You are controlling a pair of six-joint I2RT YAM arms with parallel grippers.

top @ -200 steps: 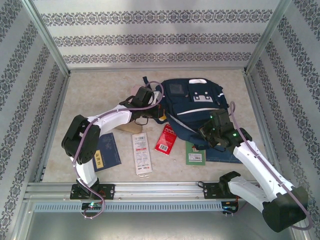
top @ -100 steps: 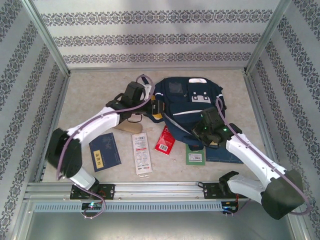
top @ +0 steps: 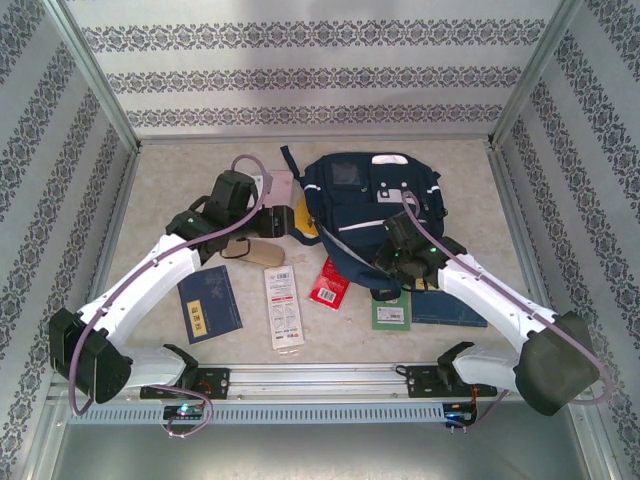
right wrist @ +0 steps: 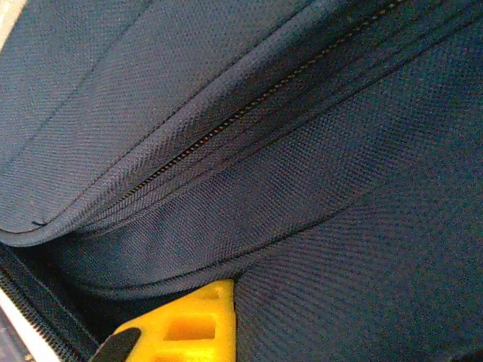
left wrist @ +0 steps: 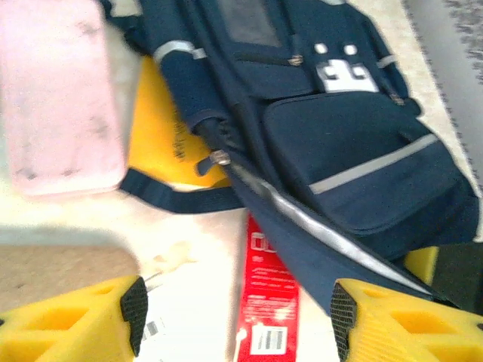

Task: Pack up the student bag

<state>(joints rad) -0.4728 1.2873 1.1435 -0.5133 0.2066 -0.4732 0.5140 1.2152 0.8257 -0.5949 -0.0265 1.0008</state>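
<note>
My left pincer (left wrist: 238,317) gapes empty, the student bag (left wrist: 355,143) just to its right, touching my right pincer (top: 393,260), grip unclear.

Tbl (top: 165,180), student bag (top: 372,200), blue bk (top: 210,305), pink case (top: 281,188)

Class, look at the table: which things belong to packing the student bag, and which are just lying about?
Job: large navy-blue fabric backpack; likely contents: pink rectangular case, red flat packet, long white packet, dark blue booklet, green book.
Lying about: beige flat object, purpose unclear; metal rail along the near edge.
</note>
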